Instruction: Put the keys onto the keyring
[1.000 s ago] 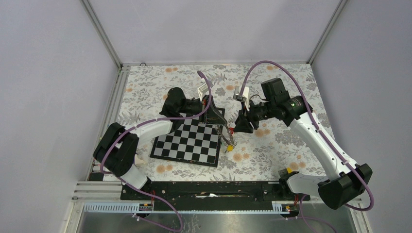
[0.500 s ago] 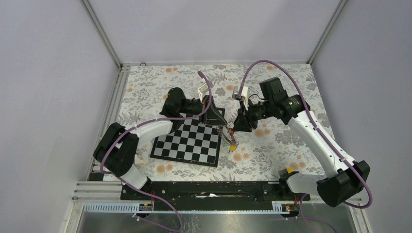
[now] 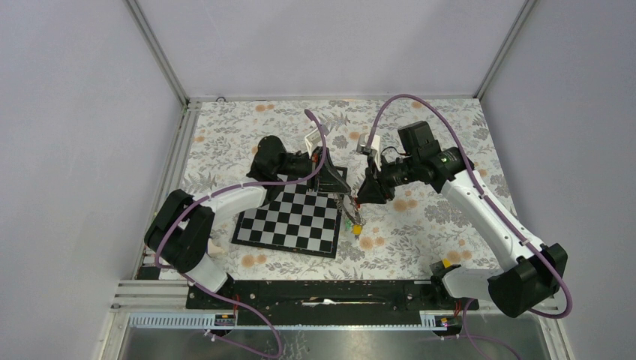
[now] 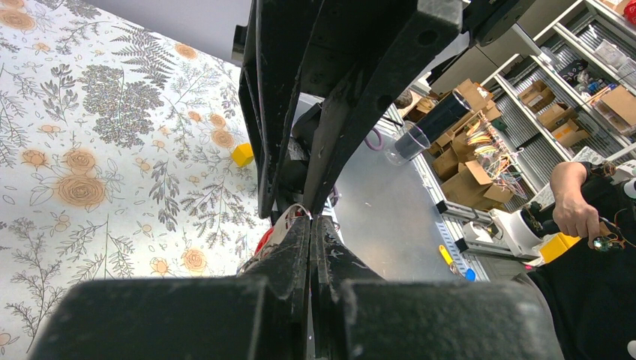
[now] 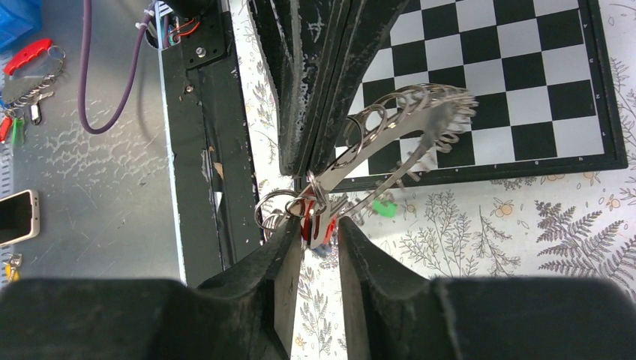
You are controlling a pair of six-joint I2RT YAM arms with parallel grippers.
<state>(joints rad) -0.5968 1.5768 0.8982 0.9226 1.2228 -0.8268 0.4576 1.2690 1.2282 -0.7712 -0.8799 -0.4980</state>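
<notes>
Right wrist view showed the right gripper with its jaws slightly apart, flanking a red-tagged key. Just ahead of its fingertips, the left gripper was pressed together on one end of the keyring, which slanted away to the right over the chessboard. A green-tagged key lay just right of the fingertips.

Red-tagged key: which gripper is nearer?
Right. The right gripper has its fingers either side of the red-tagged key; the left gripper is just beyond, shut on the keyring.
</notes>
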